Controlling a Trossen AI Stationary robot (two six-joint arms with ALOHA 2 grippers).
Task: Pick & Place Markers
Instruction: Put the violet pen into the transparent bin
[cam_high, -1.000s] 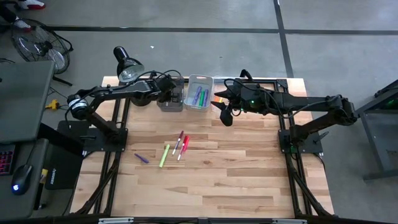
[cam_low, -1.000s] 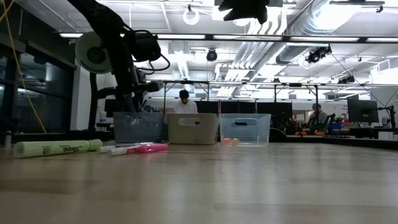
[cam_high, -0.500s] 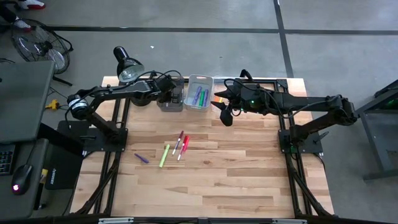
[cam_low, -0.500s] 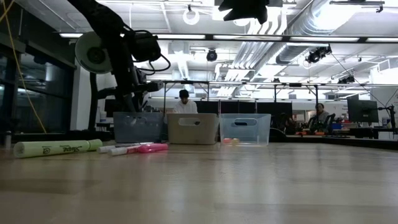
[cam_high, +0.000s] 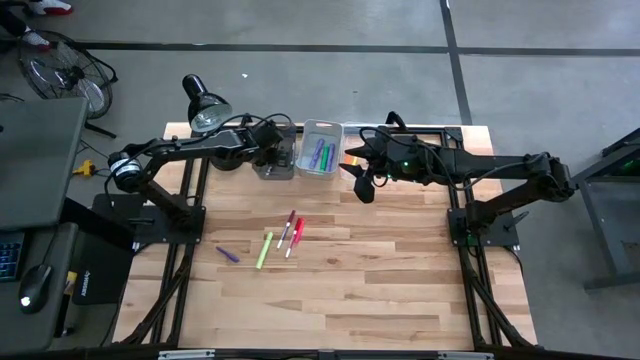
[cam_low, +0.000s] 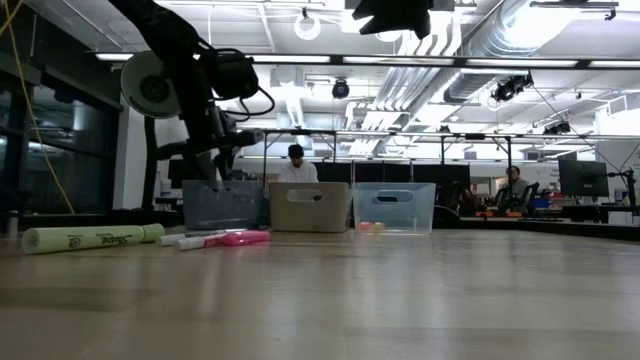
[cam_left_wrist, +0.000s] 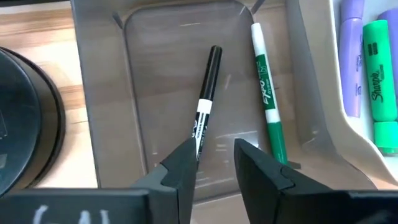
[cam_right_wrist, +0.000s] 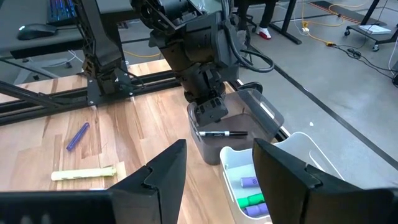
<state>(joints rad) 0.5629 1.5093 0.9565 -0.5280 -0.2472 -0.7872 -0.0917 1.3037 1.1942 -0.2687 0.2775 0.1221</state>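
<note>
My left gripper (cam_left_wrist: 214, 152) hangs open over the grey bin (cam_left_wrist: 93, 124), pointing steeply down. On the bin's floor lie a black-and-white marker (cam_left_wrist: 205, 99) and a green-and-white marker (cam_left_wrist: 264, 93); the black one's near end passes behind one fingertip. The neighbouring white bin (cam_high: 322, 150) holds purple and green markers (cam_left_wrist: 373, 87). On the table lie a purple marker (cam_high: 228, 254), a lime highlighter (cam_high: 263, 249) and red and pink markers (cam_high: 291, 232). My right gripper (cam_right_wrist: 214, 162) waits open in the air, to the right of the bins.
A black desk lamp (cam_high: 205, 105) stands at the table's far left corner, close behind my left arm. In the low view three bins (cam_low: 310, 205) stand in a row at the far edge. People sit in the room beyond. The near half of the wooden table (cam_high: 330, 300) is bare.
My left gripper has stayed over the grey bin and its fingers have parted a little in the low view. My right arm has kept still, and the markers on the table lie as before.
</note>
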